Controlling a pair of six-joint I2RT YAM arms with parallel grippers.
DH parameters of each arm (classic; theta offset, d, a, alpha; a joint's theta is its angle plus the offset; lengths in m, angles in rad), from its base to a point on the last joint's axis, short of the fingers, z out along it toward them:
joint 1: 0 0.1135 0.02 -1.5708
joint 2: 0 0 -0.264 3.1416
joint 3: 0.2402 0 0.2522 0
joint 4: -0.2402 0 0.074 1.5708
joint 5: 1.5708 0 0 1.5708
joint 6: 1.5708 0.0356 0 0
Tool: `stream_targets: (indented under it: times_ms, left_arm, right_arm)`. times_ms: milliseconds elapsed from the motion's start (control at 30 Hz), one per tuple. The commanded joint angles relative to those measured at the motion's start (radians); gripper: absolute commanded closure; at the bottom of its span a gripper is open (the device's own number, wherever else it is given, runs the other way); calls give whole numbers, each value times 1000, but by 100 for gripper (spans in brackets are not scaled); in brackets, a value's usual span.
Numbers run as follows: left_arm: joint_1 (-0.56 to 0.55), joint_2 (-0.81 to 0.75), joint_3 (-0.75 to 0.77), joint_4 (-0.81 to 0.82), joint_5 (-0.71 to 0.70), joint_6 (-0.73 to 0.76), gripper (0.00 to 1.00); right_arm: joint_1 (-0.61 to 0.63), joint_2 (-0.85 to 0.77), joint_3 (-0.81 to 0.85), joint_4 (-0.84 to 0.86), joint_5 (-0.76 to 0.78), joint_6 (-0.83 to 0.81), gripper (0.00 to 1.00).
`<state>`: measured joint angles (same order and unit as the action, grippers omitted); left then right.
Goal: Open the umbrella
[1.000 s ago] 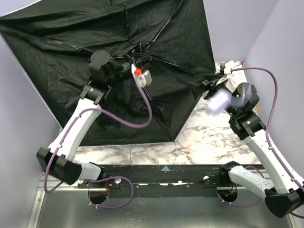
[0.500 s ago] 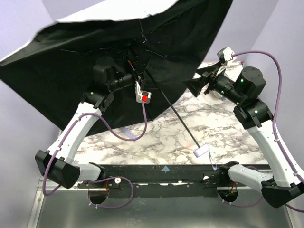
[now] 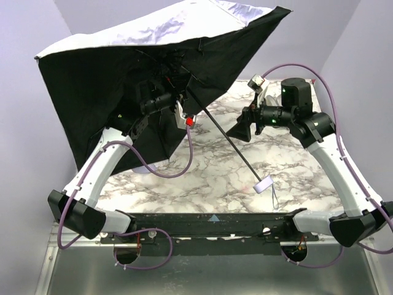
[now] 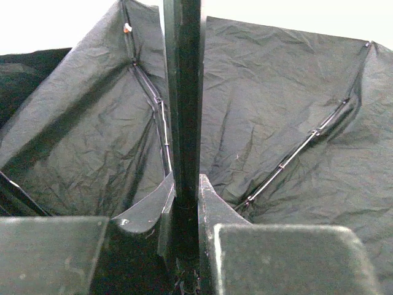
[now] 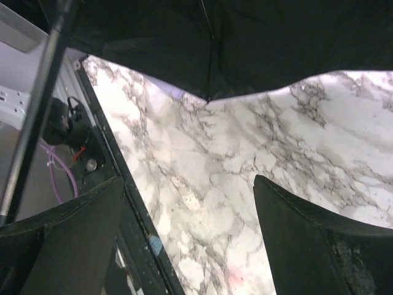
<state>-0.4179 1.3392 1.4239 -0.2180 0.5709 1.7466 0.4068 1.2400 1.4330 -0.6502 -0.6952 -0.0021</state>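
Note:
The umbrella [image 3: 166, 27] stands open and tilted, pale outer fabric up and black lining [image 3: 92, 98] facing me. Its thin black shaft [image 3: 230, 144] slants down to the small pale handle [image 3: 264, 184], whose loop strap [image 3: 274, 200] hangs by the table's front edge. My left gripper [image 3: 178, 101] is under the canopy, shut on the shaft [image 4: 182, 92] close to the hub, and it [image 4: 184, 190] shows the shaft pinched between both fingers. My right gripper [image 3: 241, 129] hovers open just right of the mid shaft. In its own view it [image 5: 189, 181] holds nothing, with the shaft [image 5: 37, 104] off to its left.
The marble table [image 3: 209, 178] lies below the umbrella. The black base rail [image 3: 209, 224] with both arm mounts runs along the near edge. Lavender walls close in on the left, back and right. The canopy edge [image 5: 245, 43] hangs over the table's left and back.
The canopy has tipped up and leftward, showing its pale outside. The handle swung from beside my right gripper down to the table's front. My right gripper moved left toward the shaft.

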Motion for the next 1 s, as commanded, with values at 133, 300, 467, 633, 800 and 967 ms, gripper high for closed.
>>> stream_targets:
  times_ms: [133, 300, 467, 633, 800, 967]
  left_arm:
    - [2, 9, 112, -213, 1, 109, 100]
    - [-12, 21, 132, -266, -17, 146, 100]
    - [-27, 75, 217, -309, -40, 158, 100]
    - [-39, 121, 307, -357, -56, 193, 100]
    - [-53, 147, 360, -397, -62, 211, 100]
    - [-54, 167, 391, -410, -78, 201, 100]
  right_arm:
    - [17, -3, 117, -173, -12, -127, 11]
    - [18, 28, 226, -113, 31, -37, 11]
    - [75, 81, 271, -126, -30, 57, 12]
    - [203, 85, 223, -115, 88, 52, 12]
    - [238, 107, 215, -94, 192, 62, 22]
    - [253, 132, 199, -102, 210, 94, 49]
